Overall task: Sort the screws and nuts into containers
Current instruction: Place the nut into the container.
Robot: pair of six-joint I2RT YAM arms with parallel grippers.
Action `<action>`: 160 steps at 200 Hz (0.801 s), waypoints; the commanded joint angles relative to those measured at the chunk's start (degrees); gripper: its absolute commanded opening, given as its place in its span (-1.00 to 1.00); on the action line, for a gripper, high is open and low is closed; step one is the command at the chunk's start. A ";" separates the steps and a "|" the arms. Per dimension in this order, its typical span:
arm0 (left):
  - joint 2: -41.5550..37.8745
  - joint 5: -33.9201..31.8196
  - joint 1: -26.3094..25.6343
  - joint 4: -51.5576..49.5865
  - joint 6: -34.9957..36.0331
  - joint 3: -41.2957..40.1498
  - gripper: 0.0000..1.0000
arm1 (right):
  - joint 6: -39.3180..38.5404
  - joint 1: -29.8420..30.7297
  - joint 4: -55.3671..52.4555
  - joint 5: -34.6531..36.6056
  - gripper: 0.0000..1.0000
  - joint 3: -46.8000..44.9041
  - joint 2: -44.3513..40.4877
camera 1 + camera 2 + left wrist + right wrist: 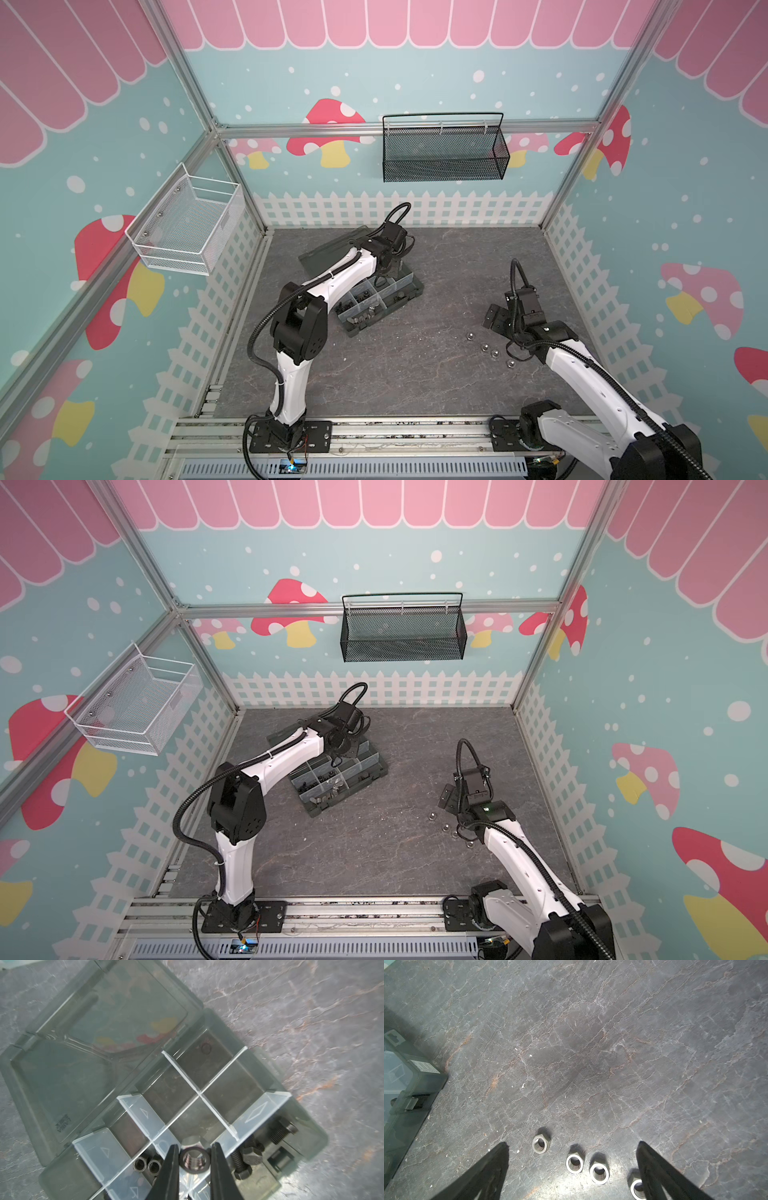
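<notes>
The dark grey organizer box [409, 291] [376, 771] lies open, its whitish dividers [199, 1093] forming the containers. My left gripper [195, 1145] [388, 270] hangs over a compartment, shut on a silver nut [194, 1160] with its threaded hole facing the camera. Black screws [247, 1157] fill the compartment to one side and small black nuts [146, 1165] the one to the other side. My right gripper [572, 1144] [492, 318] is open above several silver nuts [574, 1163] [484, 347] lying in a row on the table; one of these nuts [635, 1188] is partly hidden by a finger.
The box's smoky lid [104, 1032] lies folded back flat on the table. A corner of the box [415, 1084] shows in the right wrist view. A black mesh basket [444, 153] and a white wire basket [187, 224] hang on the walls.
</notes>
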 commanded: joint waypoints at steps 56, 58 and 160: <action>2.16 0.72 0.40 -0.51 0.08 -3.05 -0.83 | -0.11 -0.29 0.71 -0.50 0.95 0.25 2.36; 2.12 0.71 0.40 -0.52 0.11 -3.18 -0.83 | -0.15 -0.29 0.83 -0.54 0.95 0.27 2.32; 0.32 0.83 0.57 1.69 -0.56 -6.90 -0.41 | -3.92 0.73 1.39 -4.71 0.73 1.18 6.03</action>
